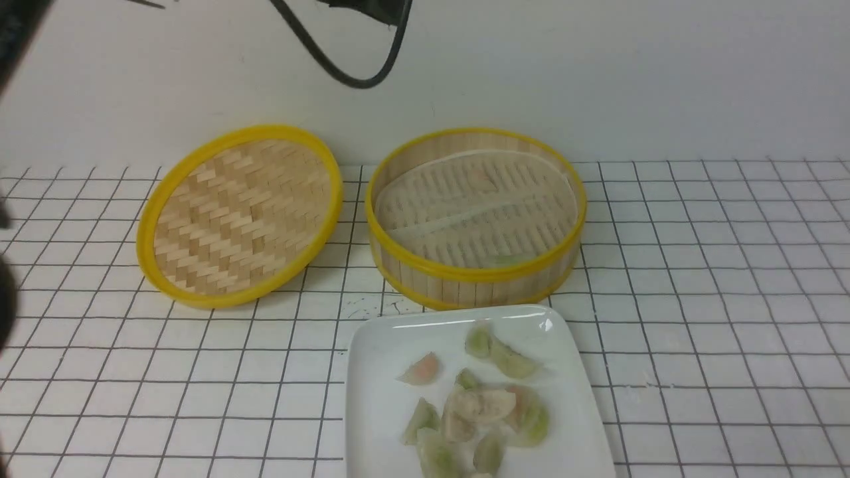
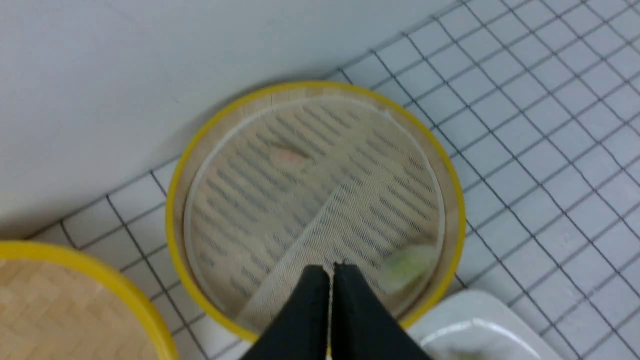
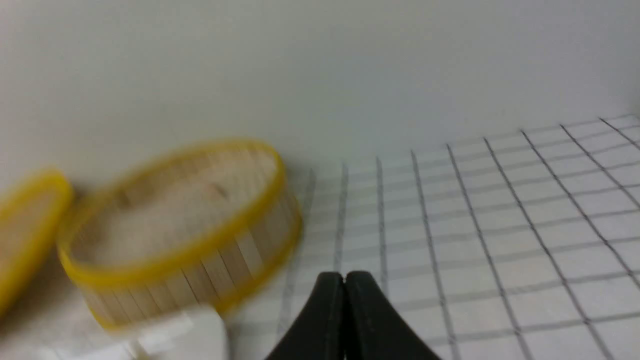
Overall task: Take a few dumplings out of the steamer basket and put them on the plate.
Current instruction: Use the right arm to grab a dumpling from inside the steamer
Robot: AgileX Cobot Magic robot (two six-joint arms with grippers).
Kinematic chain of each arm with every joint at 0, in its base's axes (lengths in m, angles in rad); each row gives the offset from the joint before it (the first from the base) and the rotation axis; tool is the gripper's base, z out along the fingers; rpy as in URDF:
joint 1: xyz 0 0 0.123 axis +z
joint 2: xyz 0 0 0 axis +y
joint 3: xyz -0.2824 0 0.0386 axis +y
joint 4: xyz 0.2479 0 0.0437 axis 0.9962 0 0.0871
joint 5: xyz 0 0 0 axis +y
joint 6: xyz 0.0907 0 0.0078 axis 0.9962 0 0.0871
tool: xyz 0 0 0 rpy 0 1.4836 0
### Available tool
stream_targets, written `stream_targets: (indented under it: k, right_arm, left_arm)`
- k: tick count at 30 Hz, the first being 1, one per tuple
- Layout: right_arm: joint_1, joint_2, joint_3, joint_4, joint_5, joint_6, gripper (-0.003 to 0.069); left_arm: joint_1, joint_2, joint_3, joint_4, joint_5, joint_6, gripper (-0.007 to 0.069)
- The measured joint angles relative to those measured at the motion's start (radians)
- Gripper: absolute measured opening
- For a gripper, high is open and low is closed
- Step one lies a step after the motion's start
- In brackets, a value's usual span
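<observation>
The left jaws are pressed together and hold nothing; in the left wrist view their dark tips hang over the near edge of the steamer basket (image 2: 172, 235), above its whitish liner (image 2: 320, 200). Just beside the tips, to the right, a pale green dumpling (image 2: 407, 265) lies against the basket's near wall, and a faint pinkish dumpling (image 2: 290, 156) lies well apart from it toward the far side. The right jaws are also together and empty, hanging over the gridded worktop (image 3: 500, 225) to the right of the basket in a blurred view. The basket stands upright at the far middle of the worktop, close to the pale wall (image 1: 597, 79). Its woven lid (image 1: 239, 212) lies to its left with the inside facing up and the far edge raised; the two rims do not touch. The white square plate (image 1: 378, 398) sits on the near side of the basket, its far edge at the basket's wall. Most of the dumplings (image 1: 481, 408) lie heaped on the plate's near half, with a pinkish-orange one (image 1: 422, 370) apart on the left and two green ones (image 1: 498, 352) toward the far edge. A black cable (image 1: 345, 66) loops in front of the wall.
</observation>
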Motion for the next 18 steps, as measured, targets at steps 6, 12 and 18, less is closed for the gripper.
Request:
stream_targets:
  k: [6, 12, 18]
  right_arm:
    - [0.001, 0.0, 0.0, 0.312, -0.221, 0.084, -0.0015]
    - [0.007, 0.0, -0.011, 0.41, -0.329, 0.097, -0.0015]
    - [0.072, 0.309, -0.374, 0.286, 0.094, 0.007, -0.0015]
  left_arm:
    - [-0.01, -0.299, 0.41, 0.027, 0.0, -0.027, -0.0006]
    - [-0.012, -0.546, 0.756, 0.038, 0.0, -0.037, -0.0006]
    - [-0.012, -0.724, 0.995, 0.04, 0.0, -0.04, -0.0006]
